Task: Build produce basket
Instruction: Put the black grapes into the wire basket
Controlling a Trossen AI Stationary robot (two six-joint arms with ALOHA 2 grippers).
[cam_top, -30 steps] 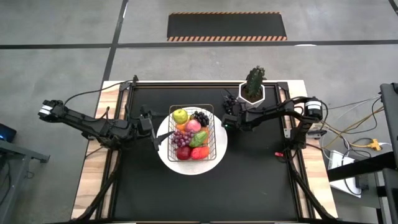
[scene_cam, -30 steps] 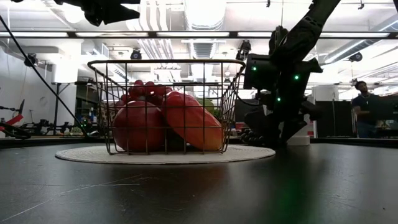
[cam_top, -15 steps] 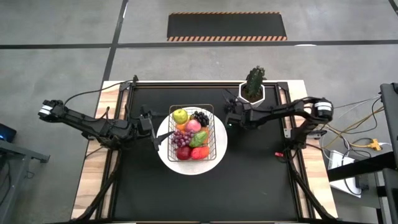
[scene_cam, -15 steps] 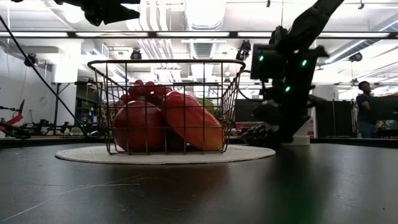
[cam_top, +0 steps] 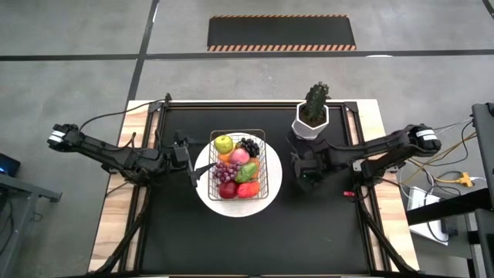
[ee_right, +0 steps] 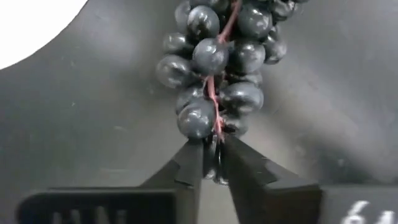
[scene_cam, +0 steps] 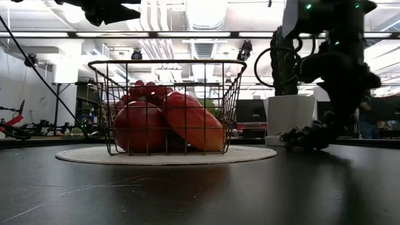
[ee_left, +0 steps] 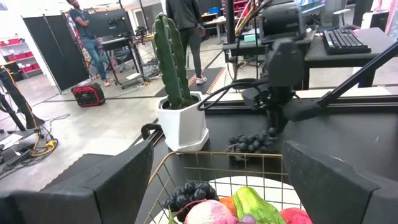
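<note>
**Gripping the dark grape bunch beside the basket**

I saw the right gripper [ee_right: 211,163] pinched on the stem end of the dark grape bunch [ee_right: 217,62], low on the table [cam_top: 324,232] between the basket [cam_top: 266,166] and the white plant pot [cam_top: 311,123]. The bunch extended straight ahead of its fingertips. The left gripper [cam_top: 197,171] hung with fingers spread wide at the basket's other side, holding nothing.

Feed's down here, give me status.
Right end effector shut on dark grape bunch, low on table beside basket. Left end effector open, waiting at basket's left. Potted cactus close behind.
</note>
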